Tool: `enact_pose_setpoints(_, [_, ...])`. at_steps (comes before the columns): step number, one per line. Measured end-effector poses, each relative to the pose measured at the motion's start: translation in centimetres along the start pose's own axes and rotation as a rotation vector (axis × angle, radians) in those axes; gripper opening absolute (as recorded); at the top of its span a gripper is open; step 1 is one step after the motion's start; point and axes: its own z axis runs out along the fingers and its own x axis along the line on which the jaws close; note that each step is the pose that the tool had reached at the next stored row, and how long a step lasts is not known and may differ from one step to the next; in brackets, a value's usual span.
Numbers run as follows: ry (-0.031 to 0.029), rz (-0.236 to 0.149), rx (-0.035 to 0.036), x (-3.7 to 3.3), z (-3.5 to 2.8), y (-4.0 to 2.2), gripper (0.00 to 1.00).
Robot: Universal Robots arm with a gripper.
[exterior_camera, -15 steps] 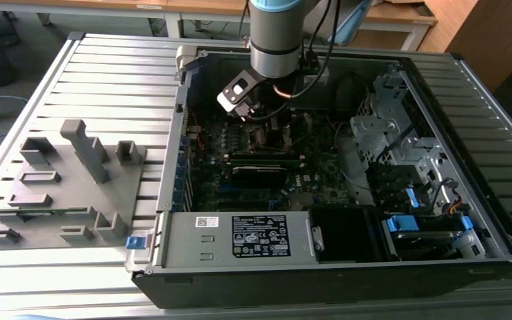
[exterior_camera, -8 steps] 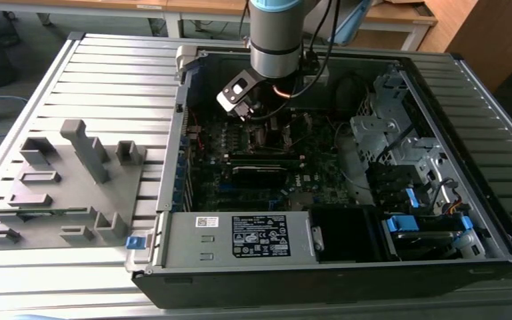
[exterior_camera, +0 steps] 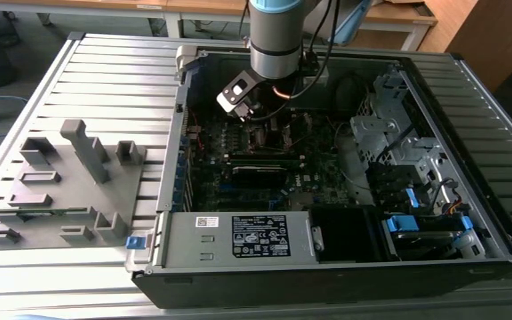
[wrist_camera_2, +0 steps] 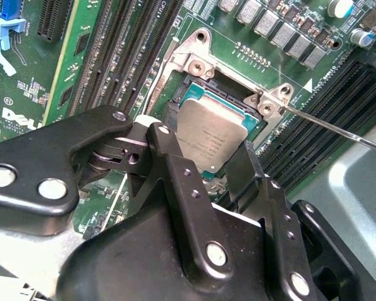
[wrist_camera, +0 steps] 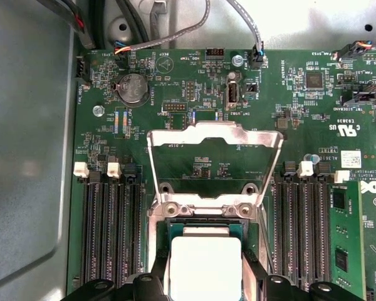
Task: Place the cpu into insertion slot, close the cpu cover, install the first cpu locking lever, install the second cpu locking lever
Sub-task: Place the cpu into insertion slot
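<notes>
The cpu [wrist_camera_2: 210, 133], a flat square chip with a dull metallic top, is held just above the insertion slot [wrist_camera_2: 220, 100]. My gripper [wrist_camera_2: 203, 158] stands over it, one black finger [wrist_camera_2: 175, 179] against each of two opposite edges, shut on it. In the first wrist view the cpu [wrist_camera: 205, 266] looks bright white between the fingertips [wrist_camera: 158, 279], with the slot [wrist_camera: 203, 224] around it. The cpu cover [wrist_camera: 214, 133], a silver frame with a window, stands open on its hinge beyond the slot. A thin locking lever [wrist_camera_2: 338, 130] sticks up beside the socket. In the exterior view the gripper [exterior_camera: 249, 112] hangs inside the case.
Black memory slots [wrist_camera: 109, 232] flank the socket on both sides, with another bank [wrist_camera: 307, 226] opposite. The open computer case [exterior_camera: 327, 267] has its walls, a labelled box [exterior_camera: 238, 237] and a drive cage [exterior_camera: 399, 147] around the board. A grey fixture tray [exterior_camera: 61, 180] lies at the exterior view's left.
</notes>
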Motion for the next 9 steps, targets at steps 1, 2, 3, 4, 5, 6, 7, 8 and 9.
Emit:
enact_pose_setpoints(1, [0.0002,0.000,-0.0001,0.00,0.01,0.00,0.54])
enact_pose_setpoints(2, [0.0001,0.000,0.0000,0.00,0.01,0.00,0.54])
enact_pose_setpoints(3, [0.0000,0.000,0.0000,0.00,0.02,0.00,0.54])
enact_pose_setpoints(4, [0.0000,0.000,0.0000,0.00,0.03,0.00,0.54])
enact_pose_setpoints(5, [0.0000,0.000,0.0000,0.00,0.03,0.00,0.54])
enact_pose_setpoints(6, [0.0000,0.000,0.0000,0.00,0.04,0.00,0.54])
enact_pose_setpoints(7, [0.0001,0.000,-0.0001,0.00,0.04,0.00,0.54])
enact_pose_setpoints(8, [0.0001,0.000,-0.0001,0.00,0.05,0.00,0.54])
enact_pose_setpoints(9, [0.0001,0.000,-0.0001,0.00,0.04,0.00,0.54])
